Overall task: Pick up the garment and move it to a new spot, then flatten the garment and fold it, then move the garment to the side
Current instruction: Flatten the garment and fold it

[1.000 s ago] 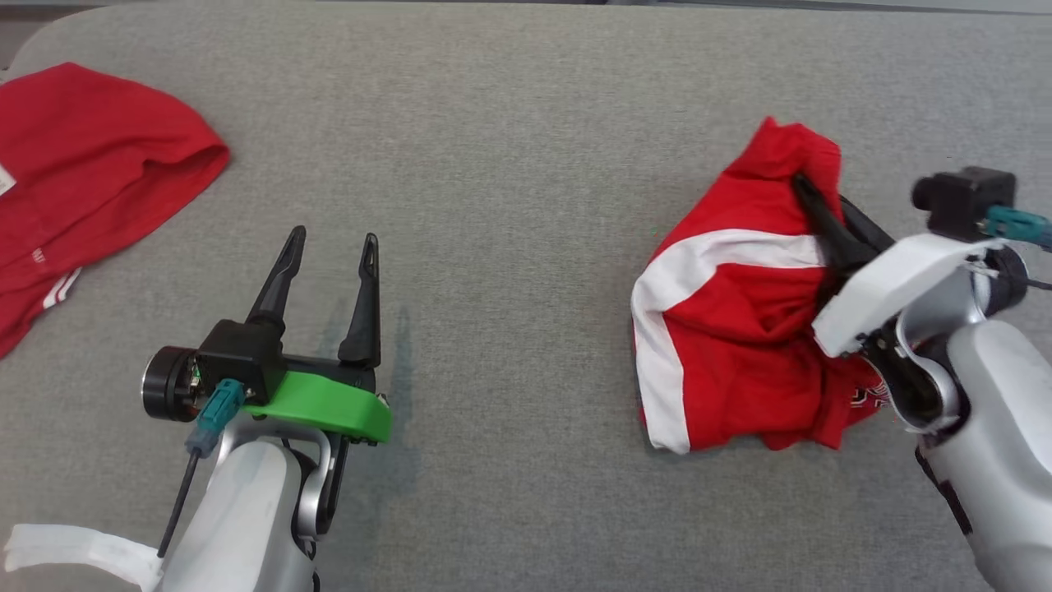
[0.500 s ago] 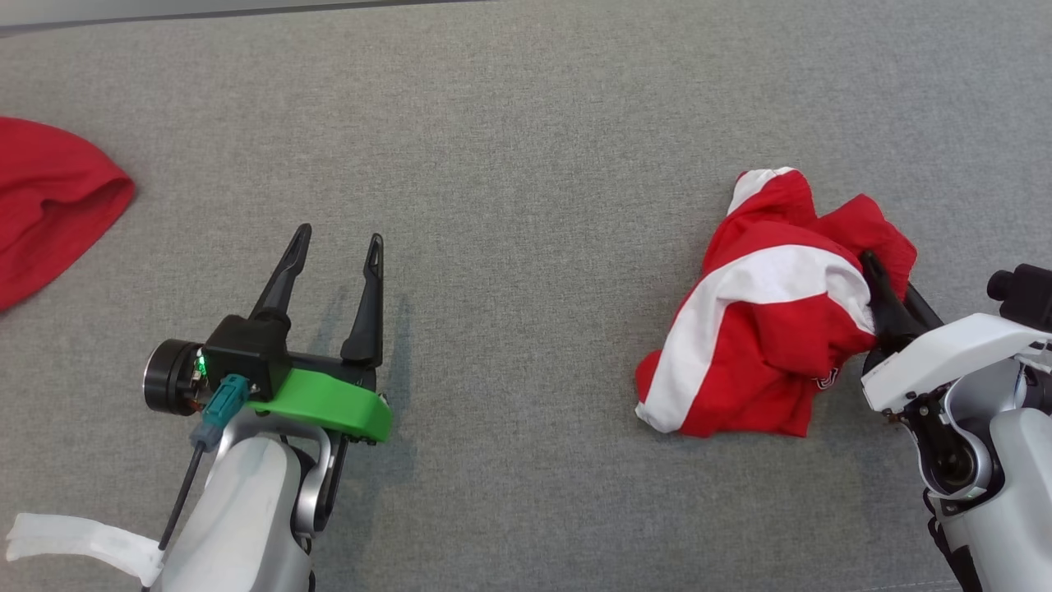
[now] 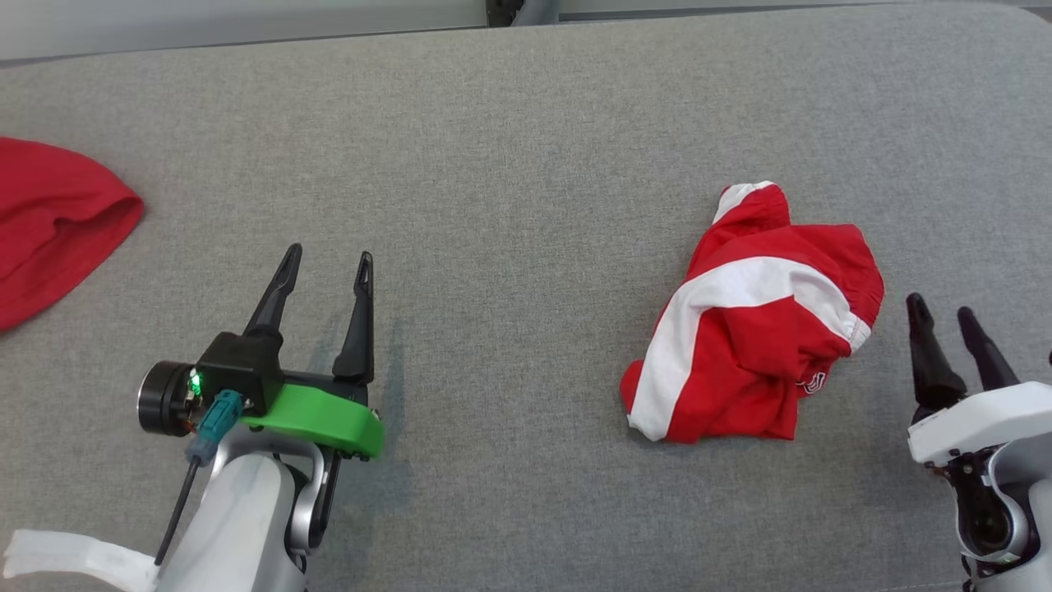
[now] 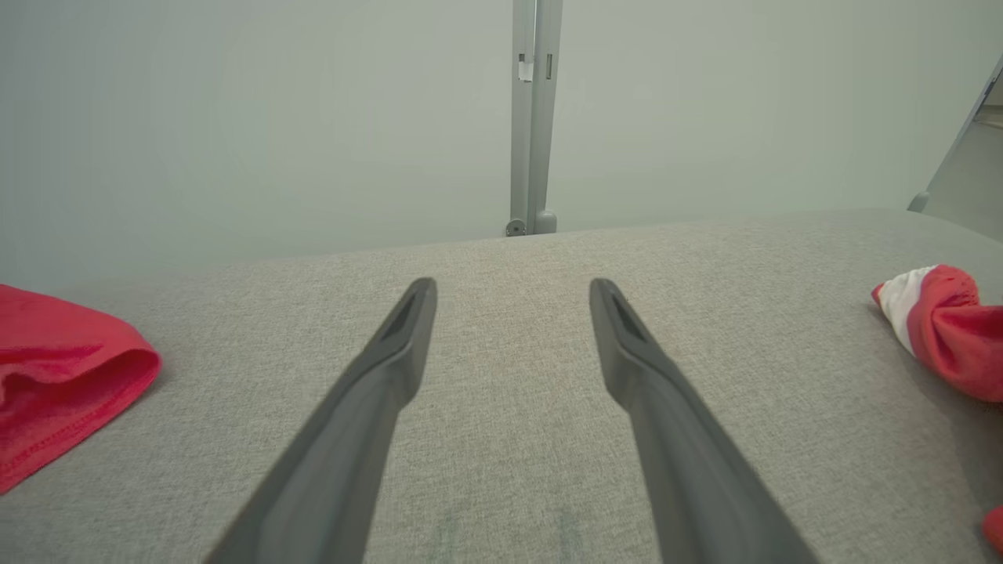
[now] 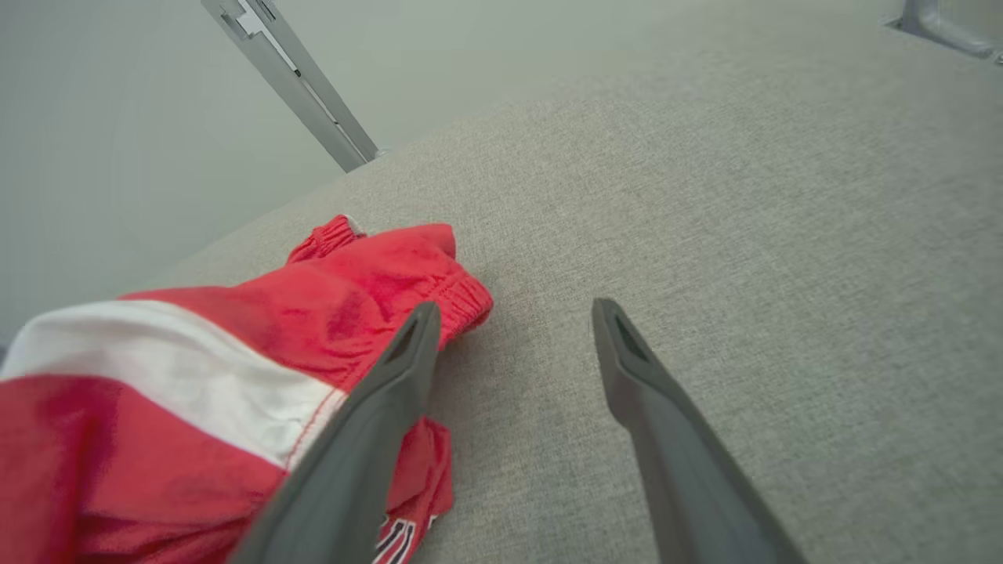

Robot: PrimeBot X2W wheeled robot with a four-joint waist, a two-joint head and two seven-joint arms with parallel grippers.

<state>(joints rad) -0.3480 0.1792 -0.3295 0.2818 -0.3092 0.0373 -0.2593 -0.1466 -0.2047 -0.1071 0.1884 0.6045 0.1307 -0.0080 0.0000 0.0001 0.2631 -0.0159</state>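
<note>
The garment [image 3: 752, 329], red with a broad white stripe, lies crumpled on the grey table [image 3: 509, 164] right of centre. Its bunched red waistband also shows at the left of the right wrist view [image 5: 235, 352] and at the right edge of the left wrist view [image 4: 944, 329]. My right gripper [image 3: 938, 311] stands open just right of the garment, apart from it, nothing between its fingers [image 5: 509, 313]. My left gripper [image 3: 326, 256] is open over bare cloth at the lower left, its two fingertips spread wide [image 4: 509, 286].
A second red garment [image 3: 49, 222] lies at the table's left edge, also seen at the left of the left wrist view [image 4: 55, 376]. Beyond the table's far edge stands a grey post [image 4: 533, 117] against a pale wall.
My right gripper has let go of the garment and drawn back to its right; the garment now lies in a heap on the table. The head camera has shifted. The left gripper stays open.
</note>
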